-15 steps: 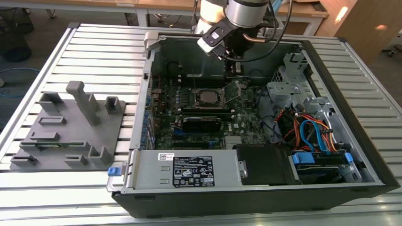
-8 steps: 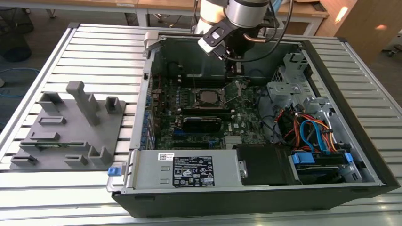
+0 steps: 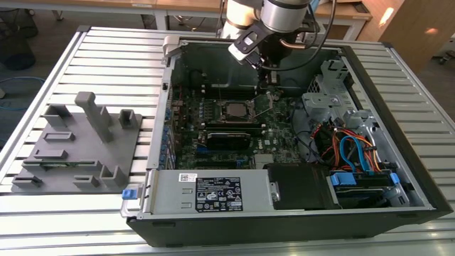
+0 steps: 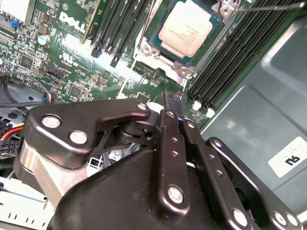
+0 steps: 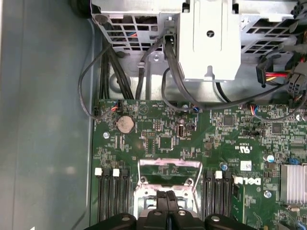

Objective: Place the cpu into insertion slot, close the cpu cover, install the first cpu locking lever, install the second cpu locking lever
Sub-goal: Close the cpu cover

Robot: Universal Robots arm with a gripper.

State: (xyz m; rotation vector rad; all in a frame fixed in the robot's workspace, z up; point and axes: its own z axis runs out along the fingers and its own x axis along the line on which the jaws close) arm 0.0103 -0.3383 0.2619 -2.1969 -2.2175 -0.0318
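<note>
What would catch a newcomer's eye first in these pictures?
An open computer case lies on the slatted table with the robot arm reaching into it. In the second wrist view, the silver-topped cpu sits in the insertion slot, just beyond the shut end effector.

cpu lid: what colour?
Pale silver-grey, plain metal; the cpu shows best in the second wrist view.

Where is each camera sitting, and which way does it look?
Exterior view: off the arm, looking down into the open computer case; arm and gripper reach in.
First wrist view: on the wrist, facing the cpu cover past the shut gripper.
Second wrist view: on the wrist, facing the cpu in the insertion slot past the gripper.
Both wrist views share the gripper and memory slots.
</note>
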